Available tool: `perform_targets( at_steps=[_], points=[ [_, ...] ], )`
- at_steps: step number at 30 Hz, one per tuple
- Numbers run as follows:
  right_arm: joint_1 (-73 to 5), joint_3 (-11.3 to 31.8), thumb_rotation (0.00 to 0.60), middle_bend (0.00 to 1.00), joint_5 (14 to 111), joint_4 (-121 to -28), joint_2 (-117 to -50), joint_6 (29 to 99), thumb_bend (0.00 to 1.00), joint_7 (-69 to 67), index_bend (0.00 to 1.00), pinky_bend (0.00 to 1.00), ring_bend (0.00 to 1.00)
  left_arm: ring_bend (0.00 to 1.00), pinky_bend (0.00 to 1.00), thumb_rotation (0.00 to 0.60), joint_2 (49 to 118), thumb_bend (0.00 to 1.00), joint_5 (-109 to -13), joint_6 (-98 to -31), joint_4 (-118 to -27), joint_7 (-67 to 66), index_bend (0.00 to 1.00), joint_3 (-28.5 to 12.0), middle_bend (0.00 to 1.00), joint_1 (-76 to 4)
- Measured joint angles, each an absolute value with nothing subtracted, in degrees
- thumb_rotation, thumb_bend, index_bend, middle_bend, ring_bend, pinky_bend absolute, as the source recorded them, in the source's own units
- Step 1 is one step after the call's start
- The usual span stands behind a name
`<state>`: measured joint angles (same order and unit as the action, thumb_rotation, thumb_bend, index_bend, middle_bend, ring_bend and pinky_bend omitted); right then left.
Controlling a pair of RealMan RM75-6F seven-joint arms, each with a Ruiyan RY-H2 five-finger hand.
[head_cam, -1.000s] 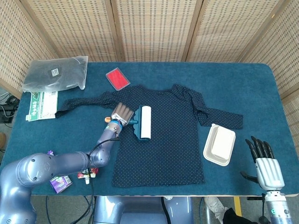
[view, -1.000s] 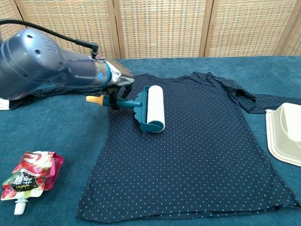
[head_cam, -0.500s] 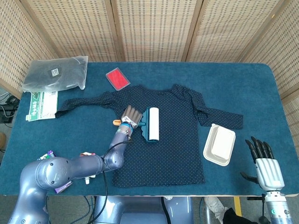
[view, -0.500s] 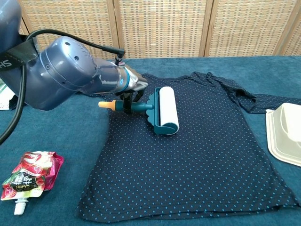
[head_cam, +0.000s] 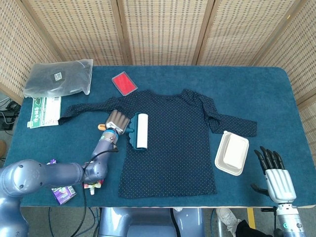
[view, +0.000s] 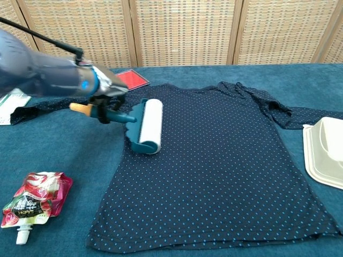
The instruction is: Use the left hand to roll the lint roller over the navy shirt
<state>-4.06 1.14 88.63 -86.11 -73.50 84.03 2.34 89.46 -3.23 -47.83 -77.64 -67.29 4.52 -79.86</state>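
Left hand (head_cam: 116, 121) gripping the lint roller (head_cam: 138, 131) at the left edge of the navy shirt (head_cam: 173, 143).
The shirt lies flat on a blue cloth-covered table (head_cam: 247, 89) before woven wicker screens (head_cam: 158, 29); the right hand (head_cam: 276, 175) hangs empty, fingers apart, at the table's near edge.

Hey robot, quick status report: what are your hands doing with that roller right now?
Left hand grips lint roller handle, roller on navy shirt near its left edge. Right hand open, idle by white container. Nothing blocking the shirt.
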Motion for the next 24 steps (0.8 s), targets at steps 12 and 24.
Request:
perform_targets(
  at_steps=[12, 24],
  points=[
    [-4.0, 0.7, 0.600, 0.00, 89.7, -86.8, -73.5, 84.6, 0.12, 2.7, 0.00, 0.00, 0.00, 0.73, 0.68, 0.600, 85.4, 0.53, -8.3, -48.8, -80.3, -62.5, 0.85, 6.4, 0.89, -75.5],
    [-4.0, 1.1, 0.600, 0.00, 89.0, -86.8, -72.9, 84.5, 0.12, 1.2, 0.00, 0.00, 0.00, 0.73, 0.69, 0.600, 90.7, 0.54, -4.9, -49.5, -77.4, -65.4, 0.85, 3.0, 0.89, -78.6]
  ],
)
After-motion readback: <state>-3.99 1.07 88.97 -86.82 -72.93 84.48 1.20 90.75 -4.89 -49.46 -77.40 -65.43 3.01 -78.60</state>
